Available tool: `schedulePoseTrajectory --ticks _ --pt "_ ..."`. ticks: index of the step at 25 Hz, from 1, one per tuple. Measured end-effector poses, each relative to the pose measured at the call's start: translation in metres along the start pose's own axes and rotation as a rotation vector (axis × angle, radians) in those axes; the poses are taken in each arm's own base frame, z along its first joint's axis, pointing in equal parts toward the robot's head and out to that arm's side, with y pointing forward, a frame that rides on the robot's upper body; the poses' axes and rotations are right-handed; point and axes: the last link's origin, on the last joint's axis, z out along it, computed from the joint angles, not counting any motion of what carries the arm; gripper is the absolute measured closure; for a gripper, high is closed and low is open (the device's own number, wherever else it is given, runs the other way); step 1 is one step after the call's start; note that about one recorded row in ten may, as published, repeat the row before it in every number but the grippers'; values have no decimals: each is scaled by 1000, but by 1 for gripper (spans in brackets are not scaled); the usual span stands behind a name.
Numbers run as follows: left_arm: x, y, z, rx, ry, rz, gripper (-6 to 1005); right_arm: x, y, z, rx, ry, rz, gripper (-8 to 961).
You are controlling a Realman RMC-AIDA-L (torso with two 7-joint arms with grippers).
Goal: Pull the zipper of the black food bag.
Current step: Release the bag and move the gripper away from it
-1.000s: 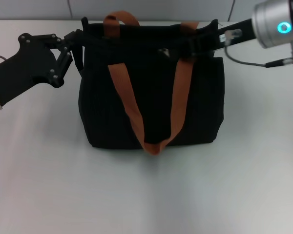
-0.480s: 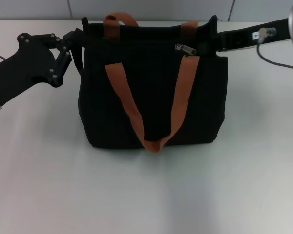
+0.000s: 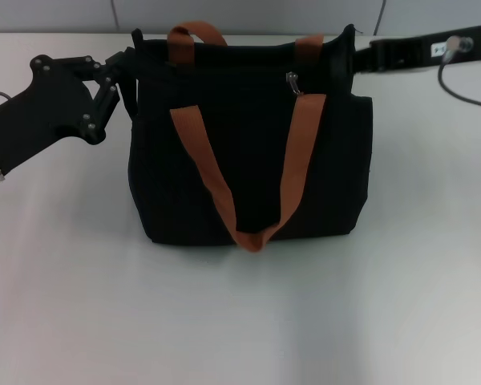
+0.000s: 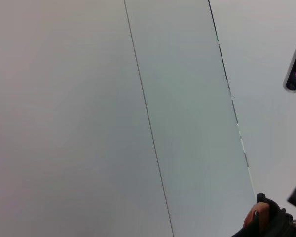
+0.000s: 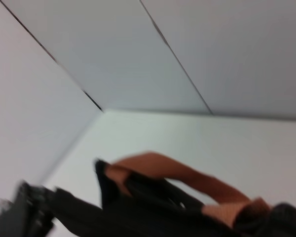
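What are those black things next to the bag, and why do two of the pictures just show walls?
Those are a robot's two arms. The big picture comes from a camera on its head, looking down at a white table. On it stands a black food bag with orange straps. The left gripper, like a hand, pinches the bag's top corner to steady it. The right gripper is at the opposite top corner. The little silver zipper sits on the bag's top edge, free. The other two pictures come from cameras on the wrists. They point sideways, so you mostly see wall panels, plus a bit of bag and strap.
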Motion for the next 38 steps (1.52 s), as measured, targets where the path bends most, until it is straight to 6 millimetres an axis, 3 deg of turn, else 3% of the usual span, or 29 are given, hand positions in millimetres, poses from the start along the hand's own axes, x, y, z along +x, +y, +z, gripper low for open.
schedulePoseTrajectory --ticks 8,12,15,18,21,22,23,26,27,32,38 --pt "0 0 0 -2 0 0 858 9 -6 -22 -215 -184 -13 786" --pt "0 0 0 -3 -1 -7 856 23 -5 -34 -350 -275 -102 722" --pt "0 0 0 -3 -2 -7 855 46 -3 -39 -464 -329 -216 675" --pt "0 0 1 -3 -1 -7 854 62 -3 -37 -515 -337 -268 538" --pt "0 -1 1 -2 -2 -7 853 85 -4 -32 -561 -341 -348 413" --pt "0 -1 1 -4 -3 -9 852 104 -7 -29 -558 -325 -409 380" --pt "0 -1 1 -4 -3 -9 852 104 -7 -29 -558 -325 -409 346" --pt "0 -1 1 -6 -7 -19 851 131 -9 -21 -540 -290 -501 245" --pt "-1 -1 1 -3 -11 -25 850 147 -11 -16 -522 -274 -552 245" --pt "-2 -3 -1 7 -18 -54 848 170 -17 -10 -471 -284 -577 244" --pt "-2 -3 -3 9 -24 -95 846 176 -19 -8 -453 -280 -567 245"
